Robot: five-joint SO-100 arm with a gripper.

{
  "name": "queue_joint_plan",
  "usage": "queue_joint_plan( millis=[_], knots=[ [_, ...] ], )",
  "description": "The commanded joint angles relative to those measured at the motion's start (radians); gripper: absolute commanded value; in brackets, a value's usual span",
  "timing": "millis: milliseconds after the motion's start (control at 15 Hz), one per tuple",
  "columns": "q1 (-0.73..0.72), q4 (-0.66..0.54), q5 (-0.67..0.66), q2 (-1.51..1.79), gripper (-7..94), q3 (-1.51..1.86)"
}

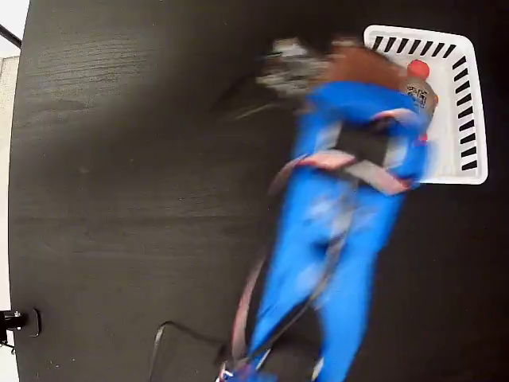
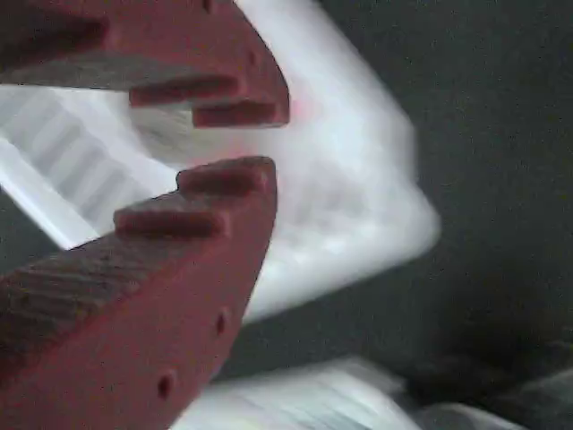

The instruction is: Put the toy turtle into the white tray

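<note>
Over the black table (image 1: 119,199) the blurred blue arm (image 1: 334,239) reaches above the white tray (image 1: 465,103), its pincer (image 2: 246,141) slightly parted (empty).

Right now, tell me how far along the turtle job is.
Done: the toy turtle already lies inside the white tray, by its slotted wall. In hand: nothing; the wrist view shows the gripper empty, jaws slightly apart over the tray's corner. Left: only moving the blurred blue arm clear of the tray.

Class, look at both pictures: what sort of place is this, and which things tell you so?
Probably a tabletop robot workbench: a blue arm reaches over a black table, where a white tray holds a toy turtle. No room around it shows.
</note>
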Motion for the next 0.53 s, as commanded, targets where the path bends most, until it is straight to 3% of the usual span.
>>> queue_joint_plan(
  millis=[0,200,467],
  knots=[
    [-0.138,-0.143,0.003,0.36,0,0.367],
    [-0.259,-0.244,0.003,0.69,0,0.824],
    [-0.313,-0.383,-0.052,1.147,0,1.371]
  ],
)
